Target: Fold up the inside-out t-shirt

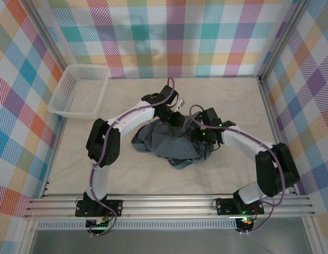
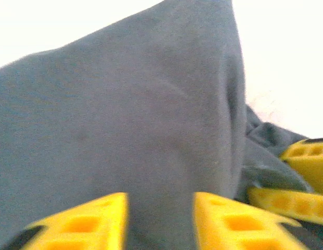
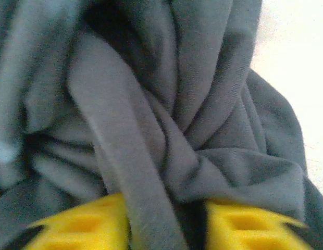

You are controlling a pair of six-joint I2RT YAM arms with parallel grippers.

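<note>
- Looks barely begun, as a judgement: shows the t-shirt (image 1: 165, 147) as a crumpled heap on the tabletop (image 1: 153, 182), with no flat panel and no neat fold anywhere.
- Leaves nearly everything to do: spreading the cloth flat, bringing in the sleeves, folding the body over.
- Cannot tell from these views which way the seams face across the whole heap.
- Sits about mid-tabletop, with the white basket (image 1: 69, 112) well apart from the t-shirt, off its far left side.
- Puts the left claw (image 1: 177, 121) at the t-shirt's far edge; from the left wrist, appears to be closing on a raised tent of grey cloth between the yellow fingers (image 2: 99, 219).
- Puts the right claw (image 1: 202, 138) at the t-shirt's right edge, near the left one; from the right wrist, appears to be closing on a twisted band of cloth running down between its fingers.
- Reads as a two-point grip in the making along the heap's far and right edges, probably for a lift to open the cloth out, with the bulk of the t-shirt lying to the near left of both claws.
</note>
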